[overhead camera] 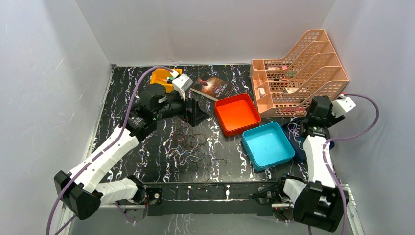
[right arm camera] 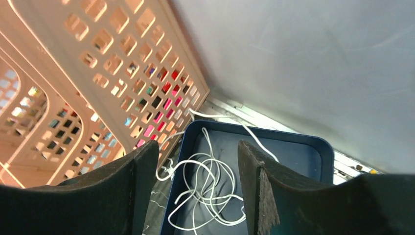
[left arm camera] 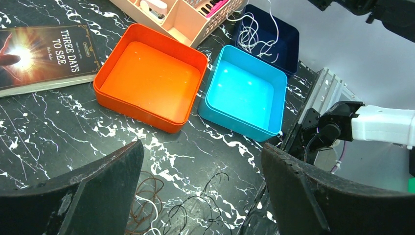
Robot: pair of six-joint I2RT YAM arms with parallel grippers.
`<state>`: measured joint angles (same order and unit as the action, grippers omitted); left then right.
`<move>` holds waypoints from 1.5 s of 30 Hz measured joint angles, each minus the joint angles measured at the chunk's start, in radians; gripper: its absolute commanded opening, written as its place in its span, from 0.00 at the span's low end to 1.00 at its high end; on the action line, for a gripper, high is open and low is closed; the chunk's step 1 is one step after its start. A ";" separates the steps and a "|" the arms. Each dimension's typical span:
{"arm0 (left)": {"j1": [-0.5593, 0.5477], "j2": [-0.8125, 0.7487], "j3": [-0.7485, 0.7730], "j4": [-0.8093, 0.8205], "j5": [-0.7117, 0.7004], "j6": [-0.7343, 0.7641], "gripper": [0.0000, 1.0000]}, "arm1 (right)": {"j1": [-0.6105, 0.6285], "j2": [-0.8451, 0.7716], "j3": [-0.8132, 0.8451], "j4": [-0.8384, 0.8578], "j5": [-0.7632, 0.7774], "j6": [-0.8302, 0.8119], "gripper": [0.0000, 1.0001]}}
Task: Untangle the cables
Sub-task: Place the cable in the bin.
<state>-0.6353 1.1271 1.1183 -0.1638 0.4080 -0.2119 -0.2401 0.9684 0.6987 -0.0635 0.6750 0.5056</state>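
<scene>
The cables (overhead camera: 192,146) lie as a loose tangle of thin dark brown, black and whitish loops on the black marble table. In the left wrist view, brown loops (left arm camera: 146,196) and black strands (left arm camera: 218,196) lie below the jaws. My left gripper (overhead camera: 200,116) (left arm camera: 200,188) is open and empty, held above the far edge of the tangle. A separate white cable (right arm camera: 215,183) (overhead camera: 295,131) lies coiled in a navy tray (right arm camera: 298,161), one end trailing over the rim. My right gripper (overhead camera: 303,126) (right arm camera: 198,181) is open and empty well above that cable.
An orange tray (overhead camera: 221,105) and a teal tray (overhead camera: 254,159) stand right of the tangle, with the navy tray (overhead camera: 299,152) beyond them. A peach file rack (overhead camera: 298,73) stands at the back right. A book (overhead camera: 213,88) and a small orange bin (overhead camera: 161,77) are at the back.
</scene>
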 measured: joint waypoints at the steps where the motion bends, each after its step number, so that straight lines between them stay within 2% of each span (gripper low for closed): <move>1: 0.000 0.001 0.000 0.001 0.000 0.000 0.89 | 0.000 0.028 0.008 0.002 -0.019 -0.008 0.70; 6: 0.000 0.002 0.000 0.002 0.000 0.002 0.89 | 0.000 0.163 0.032 -0.006 -0.066 -0.022 0.72; 13: 0.000 0.002 0.000 0.003 -0.001 0.002 0.89 | 0.000 0.200 0.032 0.039 -0.017 -0.046 0.72; 18: 0.000 0.002 0.000 0.003 -0.001 0.003 0.89 | -0.001 0.278 0.032 0.145 0.026 -0.172 0.72; 23: 0.000 0.003 0.000 0.003 -0.001 0.007 0.89 | -0.001 0.361 0.032 0.167 0.039 -0.301 0.73; 33: 0.000 0.018 0.000 -0.002 0.000 0.010 0.89 | -0.002 0.396 0.032 0.258 0.082 -0.528 0.74; 45: 0.000 0.047 0.001 -0.001 0.000 0.010 0.89 | -0.002 0.444 0.032 0.273 0.055 -0.612 0.74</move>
<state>-0.6353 1.1736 1.1191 -0.1650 0.4076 -0.2016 -0.2420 1.4124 0.7311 0.2096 0.7296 -0.1062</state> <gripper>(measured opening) 0.893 0.742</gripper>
